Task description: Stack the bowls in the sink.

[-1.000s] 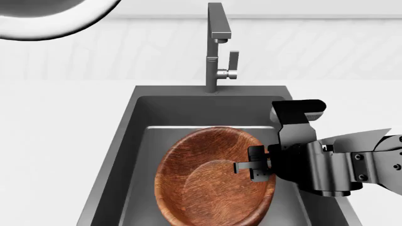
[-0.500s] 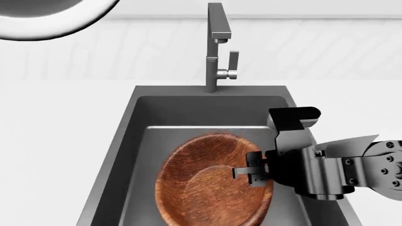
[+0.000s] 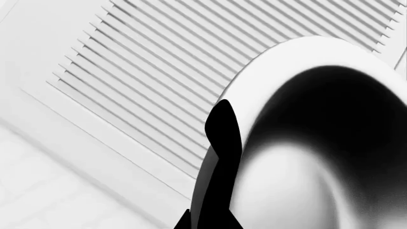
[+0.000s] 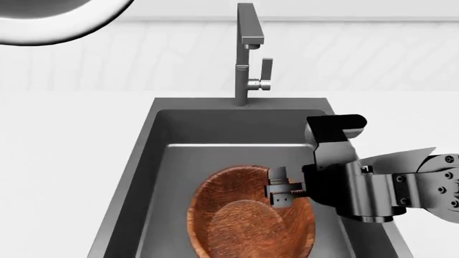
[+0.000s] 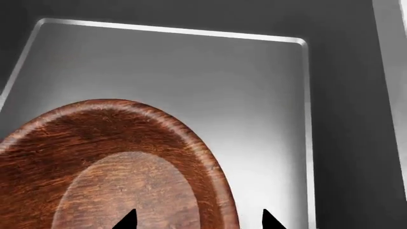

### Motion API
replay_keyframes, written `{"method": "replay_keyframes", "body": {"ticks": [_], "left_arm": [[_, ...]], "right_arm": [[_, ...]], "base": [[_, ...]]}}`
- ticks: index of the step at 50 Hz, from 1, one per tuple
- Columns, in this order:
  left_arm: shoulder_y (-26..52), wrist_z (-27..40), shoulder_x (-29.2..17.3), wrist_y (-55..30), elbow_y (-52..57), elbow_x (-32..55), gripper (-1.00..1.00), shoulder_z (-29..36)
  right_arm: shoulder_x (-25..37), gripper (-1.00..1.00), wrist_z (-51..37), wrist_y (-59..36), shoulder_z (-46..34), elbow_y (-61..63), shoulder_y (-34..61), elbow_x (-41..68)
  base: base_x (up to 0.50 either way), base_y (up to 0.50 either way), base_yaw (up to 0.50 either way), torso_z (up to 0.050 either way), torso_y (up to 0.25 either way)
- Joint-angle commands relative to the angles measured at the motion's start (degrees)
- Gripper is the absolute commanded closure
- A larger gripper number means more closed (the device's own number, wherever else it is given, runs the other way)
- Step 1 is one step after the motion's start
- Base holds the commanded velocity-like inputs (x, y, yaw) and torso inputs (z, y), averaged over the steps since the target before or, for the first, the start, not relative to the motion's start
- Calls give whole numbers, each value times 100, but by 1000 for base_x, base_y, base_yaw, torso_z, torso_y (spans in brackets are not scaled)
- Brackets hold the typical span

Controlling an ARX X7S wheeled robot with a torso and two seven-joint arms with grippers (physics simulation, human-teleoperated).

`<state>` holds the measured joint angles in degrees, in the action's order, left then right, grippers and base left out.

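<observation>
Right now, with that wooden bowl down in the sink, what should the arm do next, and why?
Probably lift the open right gripper away: the wooden bowl sits low in the sink, its rim between the fingertips, while the steel bowl waits up left.

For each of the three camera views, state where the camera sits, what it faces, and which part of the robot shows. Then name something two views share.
Head view: on the robot's head, looking down into the sink; right gripper and arm show.
Left wrist view: near the left gripper, facing the steel bowl and a ribbed white surface; one dark finger shows.
Right wrist view: near the right gripper, facing the sink floor; two fingertips show.
Shared: the wooden bowl in head and right wrist views.
</observation>
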<state>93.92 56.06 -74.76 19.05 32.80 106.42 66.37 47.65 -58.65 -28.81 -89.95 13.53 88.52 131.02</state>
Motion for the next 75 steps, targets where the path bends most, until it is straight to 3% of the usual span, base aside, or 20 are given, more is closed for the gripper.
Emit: {"method": "replay_keyframes", "body": {"ticks": [1, 15, 24, 31, 37, 46, 64, 75], "left_arm": [[105, -26, -1, 7, -9, -51, 100, -123], [96, 5, 7, -32, -36, -47, 100, -153], [83, 3, -1, -41, -38, -38, 100, -180], [71, 24, -37, -43, 63, -60, 100, -202], [51, -16, -75, -27, 82, -32, 100, -226], [-8, 5, -44, -188, 321, -125, 100, -161], [-156, -134, -596, -1401, 667, -80, 100, 153], [-549, -333, -486, -1773, 453, -76, 100, 528]], "right_arm": [[25, -100, -190, -106, 141, 128, 334, 94], [540, -100, -1453, 57, 869, 1535, 1626, 413], [782, -100, -2466, -656, 1653, 2040, 3641, 1267], [825, -100, -2981, -1162, 2103, 2008, 4603, 2113], [496, -100, -3135, -2382, 2645, 1374, 4648, 2288], [603, -100, -3135, -3720, 3489, 902, 4648, 2038], [974, -100, -3135, -4105, 3903, 962, 4648, 2029], [1075, -100, -3135, -3963, 4073, 1016, 4648, 2147]], "base": [[0, 0, 0, 0, 0], [0, 0, 0, 0, 0], [0, 0, 0, 1, 1], [0, 0, 0, 0, 0], [0, 0, 0, 0, 0], [0, 0, 0, 0, 0], [0, 0, 0, 0, 1], [0, 0, 0, 0, 0]]}}
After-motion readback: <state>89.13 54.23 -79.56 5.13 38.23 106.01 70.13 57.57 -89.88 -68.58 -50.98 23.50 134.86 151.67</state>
